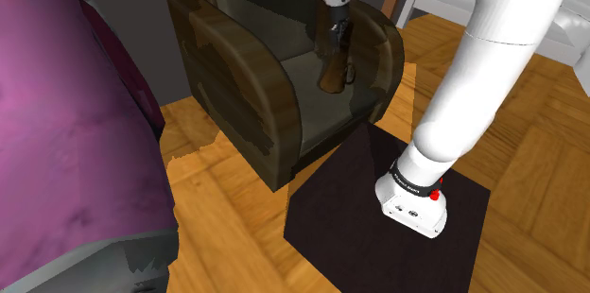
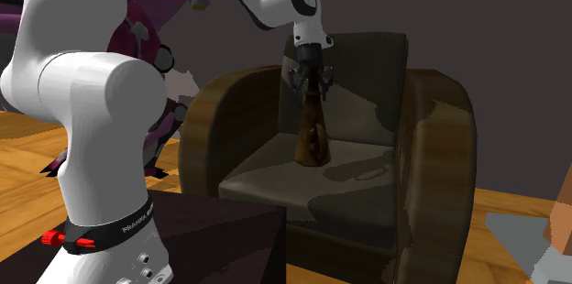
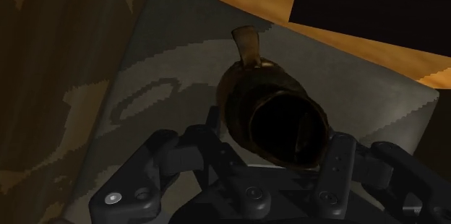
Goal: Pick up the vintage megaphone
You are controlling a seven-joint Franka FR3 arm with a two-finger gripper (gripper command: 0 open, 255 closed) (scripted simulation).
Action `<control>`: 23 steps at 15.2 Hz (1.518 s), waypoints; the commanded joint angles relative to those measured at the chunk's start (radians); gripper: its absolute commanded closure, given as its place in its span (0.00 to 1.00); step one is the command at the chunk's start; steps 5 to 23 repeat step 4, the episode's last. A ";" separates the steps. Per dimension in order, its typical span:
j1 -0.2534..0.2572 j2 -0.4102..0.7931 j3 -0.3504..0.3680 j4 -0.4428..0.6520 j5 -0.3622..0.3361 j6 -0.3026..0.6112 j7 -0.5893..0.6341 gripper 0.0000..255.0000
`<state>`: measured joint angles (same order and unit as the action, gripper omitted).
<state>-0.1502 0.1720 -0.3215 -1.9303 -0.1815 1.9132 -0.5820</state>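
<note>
Purple padded furniture sits nearest in the shoulder view, along its left edge, on a wood floor. Black box stand at lower right, with the white arm rising from it and reaching up-left over a brown armchair. The megaphone stands upright on the chair's seat, wide end down, narrow end up. The black gripper meets its top from above. Second exterior view: the arm's base and the stand's corner are closest, at that view's left, with the armchair behind them against a dark grey wall. The megaphone is upright near the middle of the seat, its base touching the cushion and its shadow falling to that view's right. The gripper points straight down, open around the narrow top end, one finger on each side. The purple padded furniture shows behind the arm at upper left. Wrist view: the gripper's black linkage is closest, and the fingers stand open with the megaphone's near end between them. That end shows as a dark opening. The brown body runs away toward the seat, with a small curved handle sticking off its side. The grey-brown seat lies under it. Beyond the seat's front edge are wood floor and a corner of the black stand.
</note>
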 commanded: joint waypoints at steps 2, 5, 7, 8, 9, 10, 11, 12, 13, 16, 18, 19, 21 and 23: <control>0.001 -0.014 -0.001 0.024 -0.002 -0.036 -0.005 1.00; 0.001 -0.015 -0.001 0.026 -0.002 -0.038 -0.005 1.00; 0.001 -0.015 -0.001 0.026 -0.002 -0.038 -0.005 1.00; 0.001 -0.015 -0.001 0.026 -0.002 -0.038 -0.005 1.00; 0.001 -0.015 -0.001 0.026 -0.002 -0.038 -0.005 1.00; 0.001 -0.015 -0.001 0.026 -0.002 -0.038 -0.005 1.00; 0.001 -0.015 -0.001 0.026 -0.002 -0.038 -0.005 1.00; 0.001 -0.015 -0.001 0.026 -0.002 -0.038 -0.005 1.00; 0.001 -0.015 -0.001 0.026 -0.002 -0.038 -0.005 1.00; 0.001 -0.015 -0.001 0.026 -0.002 -0.038 -0.005 1.00; 0.001 -0.015 -0.001 0.026 -0.002 -0.038 -0.005 1.00; 0.001 -0.015 -0.001 0.026 -0.002 -0.038 -0.005 1.00; 0.001 -0.015 -0.001 0.026 -0.002 -0.038 -0.005 1.00; 0.001 -0.015 -0.001 0.026 -0.002 -0.038 -0.005 1.00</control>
